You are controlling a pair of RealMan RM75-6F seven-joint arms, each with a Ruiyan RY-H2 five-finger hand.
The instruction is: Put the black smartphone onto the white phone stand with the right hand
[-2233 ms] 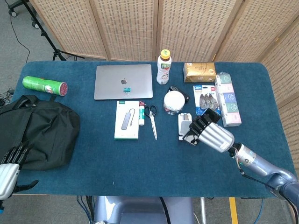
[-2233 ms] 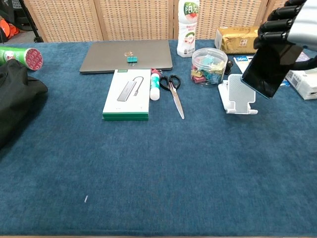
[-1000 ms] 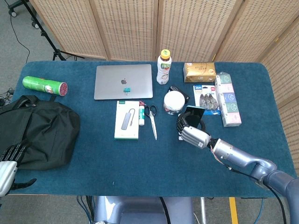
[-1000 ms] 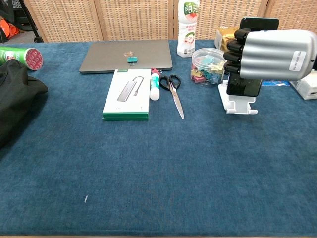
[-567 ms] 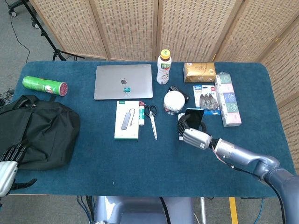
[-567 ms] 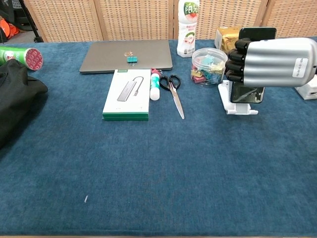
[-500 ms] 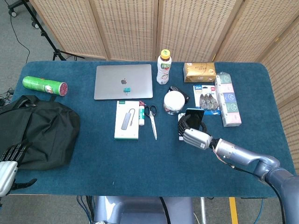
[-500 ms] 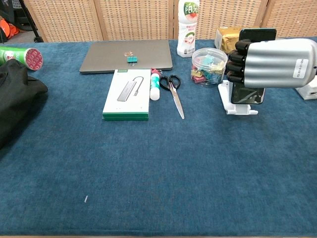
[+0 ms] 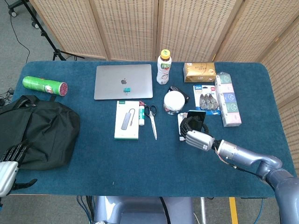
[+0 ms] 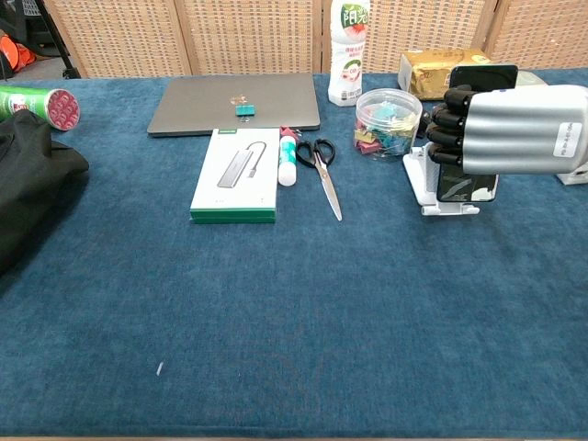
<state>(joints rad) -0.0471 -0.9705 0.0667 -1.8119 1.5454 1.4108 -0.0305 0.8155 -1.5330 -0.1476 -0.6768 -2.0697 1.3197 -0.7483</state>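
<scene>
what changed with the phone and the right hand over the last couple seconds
The right hand carried the black smartphone from a tilted hold in the air to the right of the white phone stand down against the stand, turning it upright. The hand still grips it; the stand seems nudged slightly. The left hand stayed low beside the black bag. The laptop, scissors and clip jar did not move.

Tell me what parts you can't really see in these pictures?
- Chest view: the right hand covers most of the black smartphone, so whether it sits fully in the white phone stand can't be told.
- Head view: the stand is nearly hidden behind that hand.
- Head view: the left hand is cut off by the edge.
- Head view: the bottle label is too small to read.
</scene>
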